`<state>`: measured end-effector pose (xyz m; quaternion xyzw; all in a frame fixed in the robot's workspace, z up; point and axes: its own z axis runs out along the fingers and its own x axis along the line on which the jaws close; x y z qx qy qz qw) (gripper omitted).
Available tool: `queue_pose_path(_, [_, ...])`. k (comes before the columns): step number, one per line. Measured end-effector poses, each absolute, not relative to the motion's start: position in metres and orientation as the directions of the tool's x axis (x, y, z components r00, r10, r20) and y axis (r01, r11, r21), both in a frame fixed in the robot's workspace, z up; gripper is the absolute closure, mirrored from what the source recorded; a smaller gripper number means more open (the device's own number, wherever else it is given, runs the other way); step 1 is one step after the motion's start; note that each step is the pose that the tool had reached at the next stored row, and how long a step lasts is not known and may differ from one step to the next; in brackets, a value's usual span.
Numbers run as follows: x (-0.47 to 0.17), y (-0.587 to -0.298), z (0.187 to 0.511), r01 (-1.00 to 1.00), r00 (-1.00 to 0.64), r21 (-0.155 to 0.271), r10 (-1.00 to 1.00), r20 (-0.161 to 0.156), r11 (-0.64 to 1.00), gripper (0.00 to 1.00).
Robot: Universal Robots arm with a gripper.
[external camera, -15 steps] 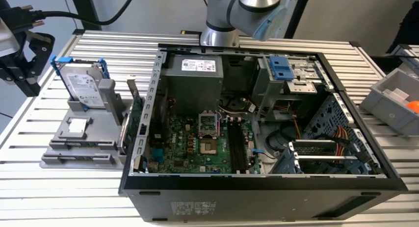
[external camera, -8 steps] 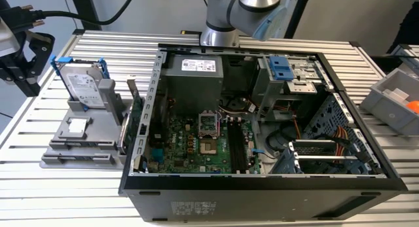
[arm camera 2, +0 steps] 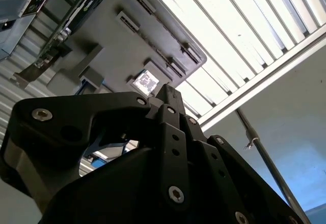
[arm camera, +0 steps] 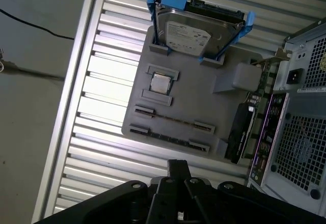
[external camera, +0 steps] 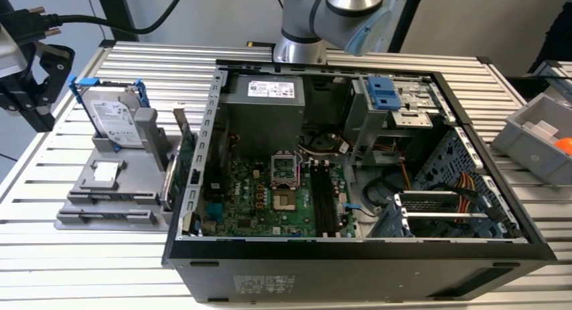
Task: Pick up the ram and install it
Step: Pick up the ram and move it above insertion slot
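Observation:
Thin ram sticks stand on edge in the slots of a grey holder [arm camera: 224, 107]; one ram stick [arm camera: 173, 119] shows as a dark line in the first wrist view. In the exterior view the same holder [external camera: 98, 213] sits beside the open computer case [external camera: 358, 263], on the exterior view's left. The motherboard [external camera: 259, 203] lies inside with its long black slots [external camera: 323, 204] bare. My gripper [external camera: 37, 112] hangs at the exterior view's far left, above and off the holder. Its fingertips meet at one point [arm camera: 179, 167] [arm camera 2: 170, 92], shut on nothing.
The holder also carries a silver hard drive in a blue-tabbed frame [arm camera: 196, 28], a small square chip [arm camera: 160, 83] and a green expansion card [external camera: 183, 156] on edge against the case. A grey bin [external camera: 536, 136] stands at the exterior view's right. The table top is ribbed metal.

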<state>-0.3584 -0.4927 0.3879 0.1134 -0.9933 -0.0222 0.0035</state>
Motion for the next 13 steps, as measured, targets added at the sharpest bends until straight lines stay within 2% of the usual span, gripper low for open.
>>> queue_pose_path(13, [-0.3584, -0.4927, 0.3879, -0.276, -0.961, 0.045, -0.277, 0.002, 0.960, 1.00])
